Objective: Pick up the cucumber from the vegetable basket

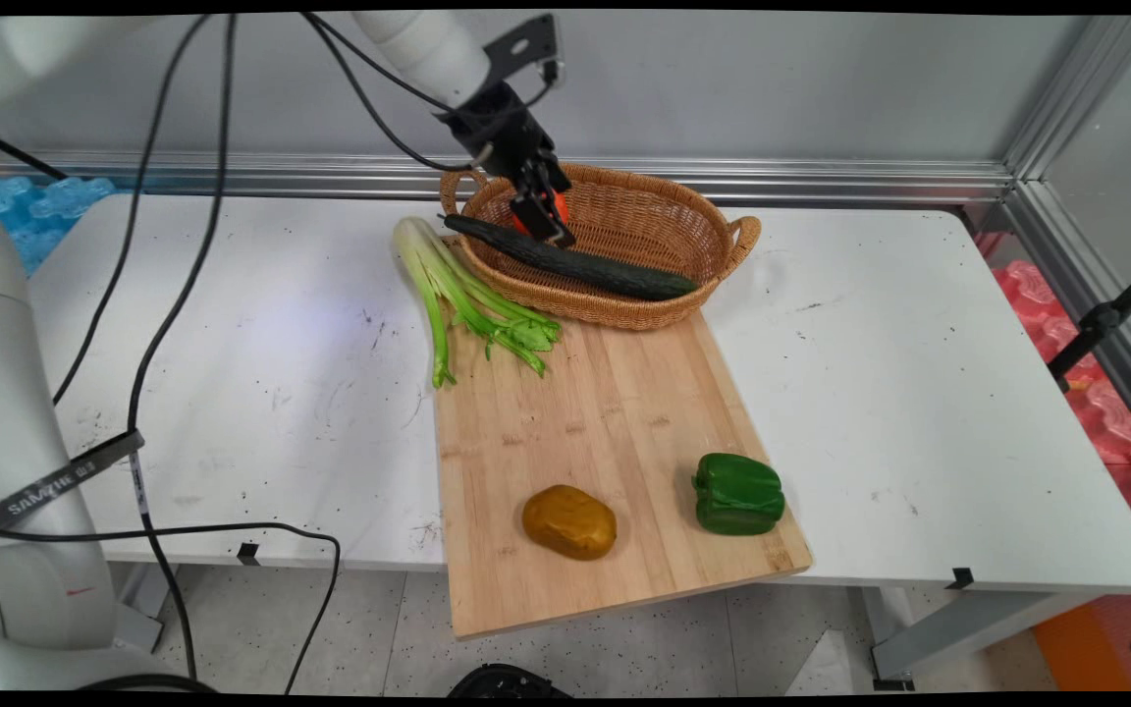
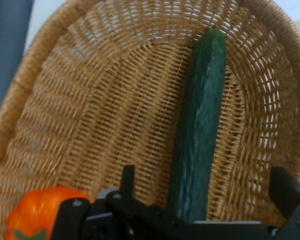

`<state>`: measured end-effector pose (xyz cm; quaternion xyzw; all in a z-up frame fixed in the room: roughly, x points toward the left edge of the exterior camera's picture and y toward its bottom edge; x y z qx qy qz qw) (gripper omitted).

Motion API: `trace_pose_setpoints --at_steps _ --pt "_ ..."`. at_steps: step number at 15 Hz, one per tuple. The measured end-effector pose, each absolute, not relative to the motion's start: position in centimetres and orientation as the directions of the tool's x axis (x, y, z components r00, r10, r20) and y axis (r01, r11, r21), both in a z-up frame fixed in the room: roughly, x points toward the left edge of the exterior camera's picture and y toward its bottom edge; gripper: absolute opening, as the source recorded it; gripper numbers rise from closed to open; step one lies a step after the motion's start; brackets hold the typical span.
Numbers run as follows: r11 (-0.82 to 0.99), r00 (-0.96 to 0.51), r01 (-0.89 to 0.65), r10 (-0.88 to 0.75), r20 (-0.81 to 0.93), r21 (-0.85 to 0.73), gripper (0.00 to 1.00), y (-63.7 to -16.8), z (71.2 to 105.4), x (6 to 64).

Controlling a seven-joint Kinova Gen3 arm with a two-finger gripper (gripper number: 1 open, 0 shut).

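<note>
My gripper [image 1: 548, 218] hangs low over the left part of a wicker basket [image 1: 693, 221], open. A long dark green cucumber [image 1: 585, 265] lies lengthwise in the basket, its left end poking over the rim. In the hand view the cucumber [image 2: 200, 130] runs up between my two spread fingers [image 2: 128, 179], close below the gripper [image 2: 207, 189]. I cannot tell whether the fingers touch it. A small orange vegetable [image 2: 40, 212] with a green stem sits in the basket just beside the gripper; in the main view this orange vegetable [image 1: 556, 203] is mostly hidden behind the fingers.
A wooden cutting board [image 1: 605, 432] reaches from the basket to the table's near edge. A celery bunch [image 1: 457, 295] lies across its far left corner. A brown potato [image 1: 569, 521] and a green bell pepper [image 1: 739, 494] rest near its front edge.
</note>
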<state>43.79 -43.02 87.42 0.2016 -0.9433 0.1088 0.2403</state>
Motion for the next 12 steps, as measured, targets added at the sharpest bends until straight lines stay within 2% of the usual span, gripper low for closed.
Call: trace_pose_setpoints --at_steps 6,12 --pt "0.933 -0.835 -0.353 -0.279 0.474 -0.073 1.00 -46.2 83.8 42.0" --pt "0.952 -0.855 -0.300 -0.246 0.457 -0.050 1.00 -47.7 81.6 41.1"
